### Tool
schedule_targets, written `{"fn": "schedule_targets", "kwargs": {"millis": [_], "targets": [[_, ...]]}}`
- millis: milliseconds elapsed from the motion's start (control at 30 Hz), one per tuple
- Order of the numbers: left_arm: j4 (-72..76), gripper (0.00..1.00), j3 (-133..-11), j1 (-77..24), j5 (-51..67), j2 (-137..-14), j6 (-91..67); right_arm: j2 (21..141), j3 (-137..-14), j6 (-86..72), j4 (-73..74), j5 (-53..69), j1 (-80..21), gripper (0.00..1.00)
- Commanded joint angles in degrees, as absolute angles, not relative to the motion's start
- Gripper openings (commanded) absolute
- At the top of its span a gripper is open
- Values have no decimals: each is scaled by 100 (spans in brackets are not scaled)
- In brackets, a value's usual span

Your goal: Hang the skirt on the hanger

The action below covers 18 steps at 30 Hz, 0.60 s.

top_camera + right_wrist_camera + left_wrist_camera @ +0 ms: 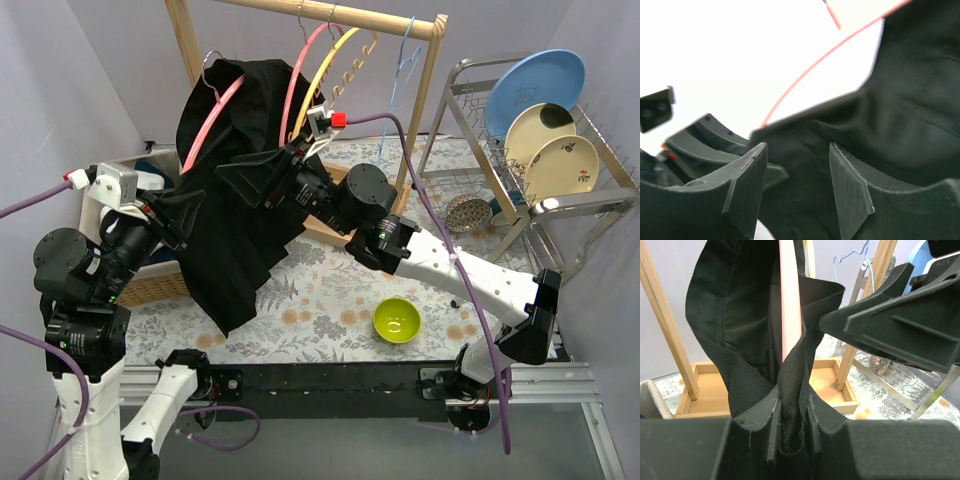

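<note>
Black skirt (235,210): partly draped over pink hanger (790,295), rising above left claw (790,412).
Left claw: pinched shut on a skirt fold.
Right claw (797,170): jaws apart, empty, fabric just beyond.
Advice: hold fold taut; spread waistband along hanger.

- One skirt (235,200), black, at ten o'clock in the overhead view.
- Five hangers (298,80) around twelve o'clock: two pink, one yellow, one beige, one blue.
- Three plates (548,80) at two o'clock: one blue, two cream.
- Two bowls: a green bowl (397,320) at five o'clock, a patterned bowl (465,212) at three o'clock.
- Two racks: a wooden rack (428,90) and a dish rack (585,205).
- Two grippers: left gripper (790,415), right gripper (796,150).
- One basket (150,288) at nine o'clock.
</note>
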State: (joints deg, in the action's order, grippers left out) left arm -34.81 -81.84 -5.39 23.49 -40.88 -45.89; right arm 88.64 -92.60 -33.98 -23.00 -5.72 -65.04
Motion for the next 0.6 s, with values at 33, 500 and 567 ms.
{"fn": "schedule_targets", "kwargs": {"millis": [33,500,567], "targets": [[-2918,0,-8112,-545,2338,-3841,-4430,8833,-9439,-3788,-3243,-817,-6758,59],[-2610,0,-7805,-545,2716,-3454,-4447,9352,-10072,-3718,-2777,-1765,-7031,64],[-2610,0,-7805,-545,2751,-3454,-4430,9387,-10098,-3700,-2830,-1828,-7057,64]]}}
